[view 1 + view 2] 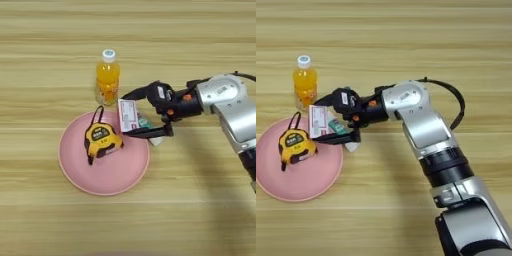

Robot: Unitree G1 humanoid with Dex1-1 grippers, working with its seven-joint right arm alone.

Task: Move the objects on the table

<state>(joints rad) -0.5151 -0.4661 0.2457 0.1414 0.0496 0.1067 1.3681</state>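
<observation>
My right gripper reaches in from the right, its two black fingers set against the top and bottom edges of the small red-white packet. The packet is held just above the right rim of the pink plate. A yellow-black tape measure lies on the plate, with its black strap curling up behind it. The orange-juice bottle stands upright on the table behind the plate. The teal-white glue stick lies under the gripper beside the plate, partly hidden by the lower finger.
The silver forearm crosses the table from the lower right, and a black cable loops off its elbow. Bare wood stretches to the left of the plate, behind the bottle and along the front.
</observation>
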